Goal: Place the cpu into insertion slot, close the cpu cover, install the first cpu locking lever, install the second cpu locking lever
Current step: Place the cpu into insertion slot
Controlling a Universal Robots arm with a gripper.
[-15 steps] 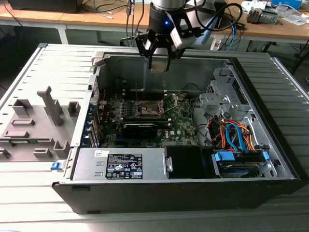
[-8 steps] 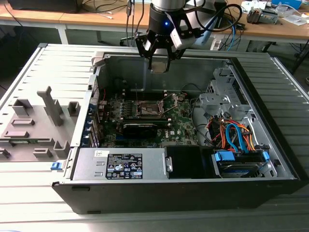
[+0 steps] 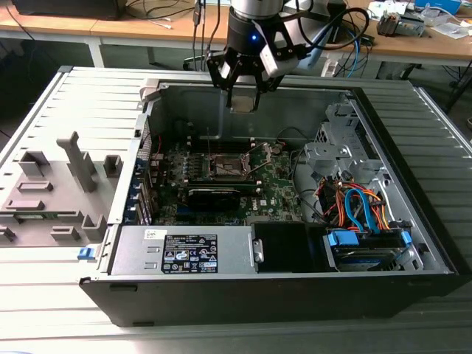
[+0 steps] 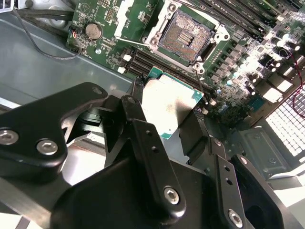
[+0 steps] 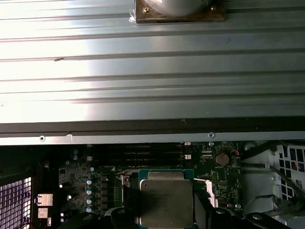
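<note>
My gripper (image 3: 243, 102) hangs high over the back of the open computer case (image 3: 413, 221), shut on the cpu (image 4: 169, 102), a square chip with a silver lid and a green edge. Both wrist views show the cpu (image 5: 167, 198) flat between the black fingers (image 4: 138, 102). The insertion slot (image 3: 231, 166) lies below on the green motherboard. In the second wrist view the insertion slot (image 4: 186, 36) is uncovered, its dark pin field showing inside the silver rim. Thin wire levers (image 3: 258, 150) stand raised beside it. The cpu is well above the slot and touches nothing else.
A long black card (image 3: 214, 196) sits just in front of the slot. A power supply (image 3: 184, 251) fills the case's front. Drive bays with orange and blue cables (image 3: 361, 206) are on the exterior view's right. A grey fixture (image 3: 59, 192) lies outside on the exterior view's left.
</note>
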